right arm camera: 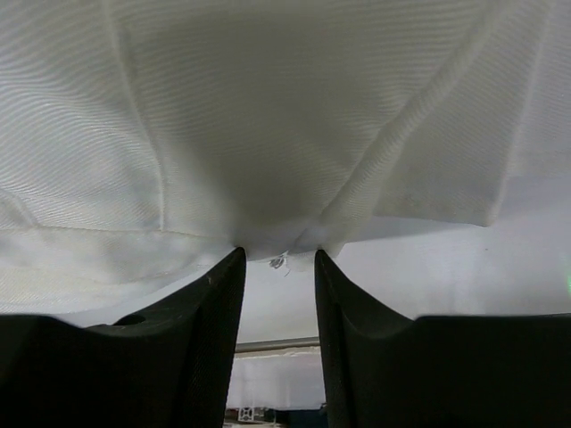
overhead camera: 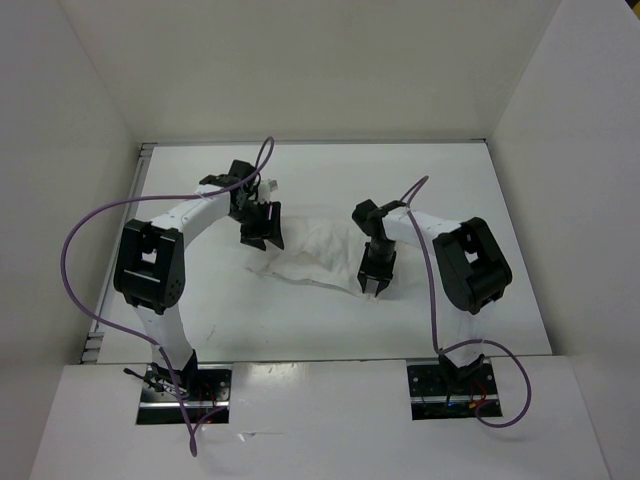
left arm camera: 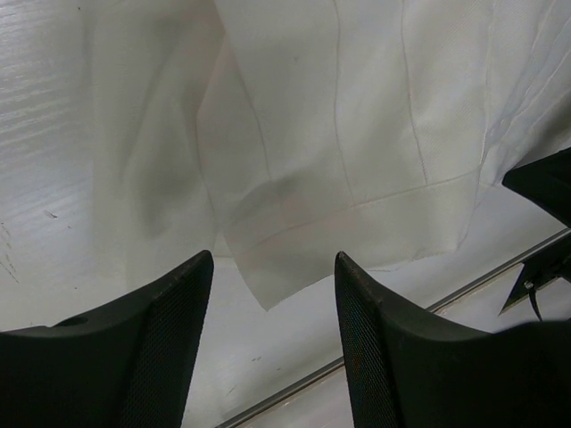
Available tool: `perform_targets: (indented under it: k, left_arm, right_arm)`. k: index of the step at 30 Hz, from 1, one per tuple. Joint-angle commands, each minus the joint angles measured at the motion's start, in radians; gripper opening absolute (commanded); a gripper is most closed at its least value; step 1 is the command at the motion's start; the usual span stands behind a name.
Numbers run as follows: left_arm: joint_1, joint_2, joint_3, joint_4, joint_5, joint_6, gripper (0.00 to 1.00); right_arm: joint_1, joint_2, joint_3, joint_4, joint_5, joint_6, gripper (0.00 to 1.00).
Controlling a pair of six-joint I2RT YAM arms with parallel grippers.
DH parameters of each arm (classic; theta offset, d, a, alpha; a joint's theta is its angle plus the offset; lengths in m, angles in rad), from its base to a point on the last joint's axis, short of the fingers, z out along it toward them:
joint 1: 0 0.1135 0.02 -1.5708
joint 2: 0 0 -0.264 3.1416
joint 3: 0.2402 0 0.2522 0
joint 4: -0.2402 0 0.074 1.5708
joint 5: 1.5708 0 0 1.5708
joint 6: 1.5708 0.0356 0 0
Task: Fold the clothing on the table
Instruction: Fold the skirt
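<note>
From the overhead camera I see the clothing (overhead camera: 315, 255) lying crumpled about the middle of the table (overhead camera: 450, 180), between my two arms. Its outline is hard to read there, white on white. The left gripper (overhead camera: 262, 238) sits over the garment's left edge and partly covers it. On the left wrist feed the left gripper (left arm camera: 274, 260) stands open: both dark fingers (left arm camera: 169, 357) are apart with nothing between them. Beyond them the clothing (left arm camera: 357, 134) lies flat, showing a hemmed corner and long parallel creases. A metal edge (left arm camera: 428, 308) runs slantwise past that corner, and a dark shape (left arm camera: 544, 183) at the right border is cut off — I cannot say what it is. The right gripper (overhead camera: 375, 287) is at the garment's near right side. On its own feed the right gripper (right arm camera: 278, 254) has its jaws partly closed, and the clothing (right arm camera: 268, 116) gathers to a point right at the tips, folds radiating upward and a loose thread (right arm camera: 280, 263) dangling in the gap. That reads as a pinch not yet closed on the fabric, though the contact itself is hidden behind the fingertips. The cloth fills most of that view, so I see only a strip of table (right arm camera: 464, 267) under its lifted right edge, and a metal edge shows between the fingers.
</note>
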Motion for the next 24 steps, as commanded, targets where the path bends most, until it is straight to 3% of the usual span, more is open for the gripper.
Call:
perform_targets:
  k: [1,7,10,12,13,24]
  left_arm:
    - [0.006,-0.037,-0.008,-0.003,0.019,0.022,0.64]
    - [0.006,-0.046,-0.017,-0.003,0.029,0.022,0.64]
    - [0.006,-0.046,-0.017,-0.003,0.029,0.031,0.64]
    - [0.006,-0.046,-0.017,-0.003,0.029,0.031,0.64]
    - [0.006,-0.046,-0.017,-0.003,0.029,0.031,0.64]
    - [0.006,-0.037,-0.048,0.019,0.084,0.040,0.64]
  right_arm:
    - [0.007,-0.044,-0.017,-0.035,0.071,0.033,0.42]
    - [0.007,-0.023,-0.036,-0.011,0.131,0.055,0.44]
    - [0.016,-0.005,-0.036,0.017,0.140,0.064,0.28]
    - [0.016,-0.005,-0.036,0.026,0.140,0.064,0.05]
    - [0.016,-0.005,-0.036,0.026,0.149,0.064,0.00]
    - [0.016,-0.172,0.189,-0.155,0.214,0.064,0.00]
